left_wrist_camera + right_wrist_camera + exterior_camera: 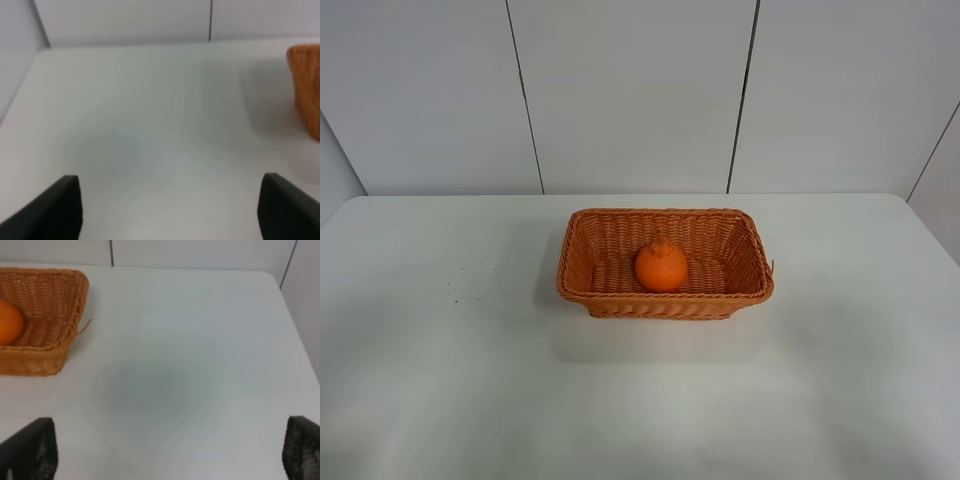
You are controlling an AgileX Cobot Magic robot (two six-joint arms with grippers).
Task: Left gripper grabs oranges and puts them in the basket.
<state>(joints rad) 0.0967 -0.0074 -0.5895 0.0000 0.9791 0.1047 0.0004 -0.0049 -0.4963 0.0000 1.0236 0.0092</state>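
Overhead view: a rectangular woven wicker basket (pixel 665 264) stands on the white bench (pixel 440 360), slightly right of centre and toward the far half of the surface. A single orange (pixel 661 266), round with a raised bumpy neck pointing up, rests inside the basket on its woven floor, close to the near wall and about midway between the left and right walls. A few small dark specks (pixel 470 278) mark the bench to the left of the basket. Pale wall panels (pixel 630 90) with dark vertical seams rise behind the far edge of the bench. Neither arm appears in this view.

Left wrist view: the left claw (pixel 172 207) is released, its two black fingers (pixel 55 210) spread wide apart over bare bench with nothing between them. One end of the basket (pixel 306 85) shows at the edge of this picture, well apart from the claw.

Right wrist view: the right claw (pixel 167 452) is likewise released and empty, its dark fingers (pixel 30 450) spread wide over the bench. The basket (pixel 47 340) lies to its left, with part of the orange (pixel 9 322) visible inside against the woven wall. A loose strand (pixel 84 326) of wicker projects from the basket's near right corner.
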